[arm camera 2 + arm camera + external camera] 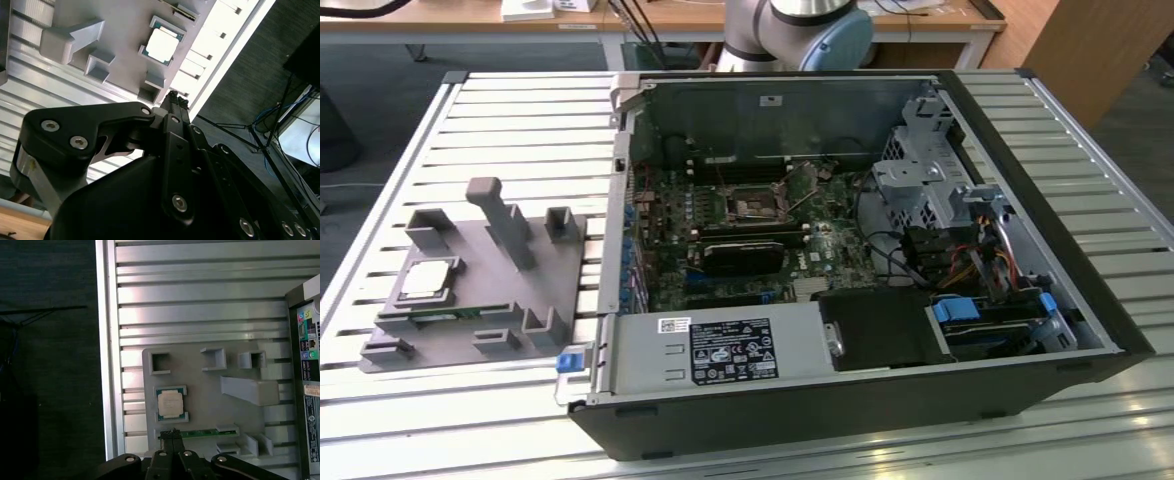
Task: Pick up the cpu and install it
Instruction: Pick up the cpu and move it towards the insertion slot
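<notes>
Since the cpu [170, 403] lies flat in the grey tray's [205, 400] cradle, the gripper [171, 432], narrow and empty above it, would best widen and centre squarely over opposite rims.

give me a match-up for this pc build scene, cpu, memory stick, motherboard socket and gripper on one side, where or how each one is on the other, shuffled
Column one:
1. cpu
2. memory stick
3. motherboard socket
4. gripper

Column two:
A. inside the open computer case
B. shut, holding nothing
C. silvery top, lying in its nest on the grey holder
D. green and narrow, in a slot of the holder beside the cpu

Pairs: 1-C, 2-D, 3-A, 4-B
</notes>
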You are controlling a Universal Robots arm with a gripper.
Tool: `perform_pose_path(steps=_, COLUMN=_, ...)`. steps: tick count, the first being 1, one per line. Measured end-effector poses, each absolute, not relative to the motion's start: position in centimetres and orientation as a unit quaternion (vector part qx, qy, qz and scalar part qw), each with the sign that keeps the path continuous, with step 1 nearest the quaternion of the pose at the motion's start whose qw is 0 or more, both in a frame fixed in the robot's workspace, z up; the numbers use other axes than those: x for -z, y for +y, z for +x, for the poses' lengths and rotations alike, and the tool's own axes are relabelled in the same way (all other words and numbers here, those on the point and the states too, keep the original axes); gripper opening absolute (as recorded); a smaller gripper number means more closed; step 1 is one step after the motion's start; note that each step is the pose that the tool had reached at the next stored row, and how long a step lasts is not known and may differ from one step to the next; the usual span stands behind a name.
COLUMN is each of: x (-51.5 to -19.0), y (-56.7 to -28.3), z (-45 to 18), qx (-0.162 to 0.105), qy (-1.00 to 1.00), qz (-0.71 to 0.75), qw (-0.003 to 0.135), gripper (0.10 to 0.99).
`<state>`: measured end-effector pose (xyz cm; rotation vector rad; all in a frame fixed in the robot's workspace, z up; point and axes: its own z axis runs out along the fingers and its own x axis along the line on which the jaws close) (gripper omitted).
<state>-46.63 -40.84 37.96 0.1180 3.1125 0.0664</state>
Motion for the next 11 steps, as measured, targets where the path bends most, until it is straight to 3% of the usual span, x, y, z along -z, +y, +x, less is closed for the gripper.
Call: perform_pose_path(steps=11, x=-37.44, y=-40.84, z=-46.64, qx=-0.021, qy=0.999, qz=0.038, qw=0.013, gripper=0.106)
